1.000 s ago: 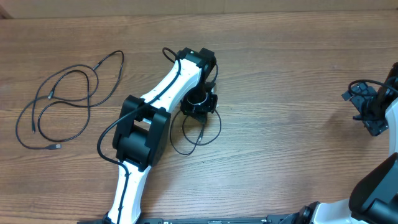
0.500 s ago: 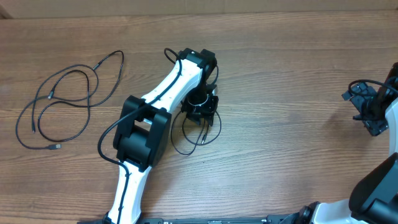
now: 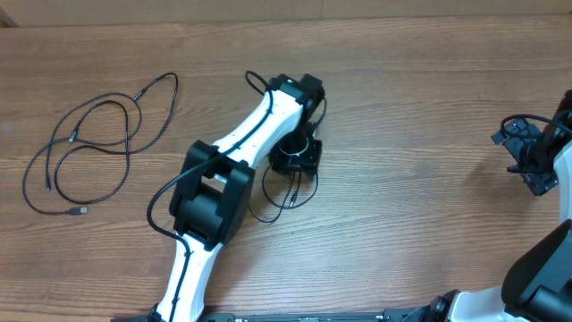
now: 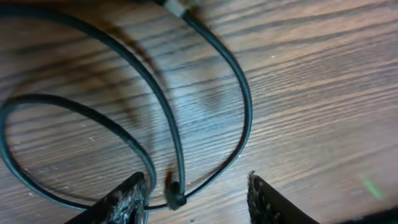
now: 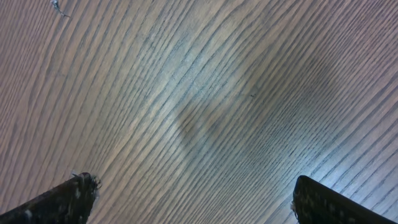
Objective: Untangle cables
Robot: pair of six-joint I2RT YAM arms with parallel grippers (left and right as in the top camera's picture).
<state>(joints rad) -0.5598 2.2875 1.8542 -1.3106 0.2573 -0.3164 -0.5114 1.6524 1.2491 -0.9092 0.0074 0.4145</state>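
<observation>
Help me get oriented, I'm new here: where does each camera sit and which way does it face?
Overhead: above, facing straight down at the brown wooden table; both white-and-black arms show.
Left wrist: on the left gripper, facing down at the thin black looped cable; open fingertips show.
Right wrist: on the right gripper, facing bare wood; open fingertips show.
Shared: overhead also shows that cable.

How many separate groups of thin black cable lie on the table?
2. One looped cable group lies far left; the other cable group lies mid-scene, below the open left gripper. The left arm may hide part of it.
</observation>
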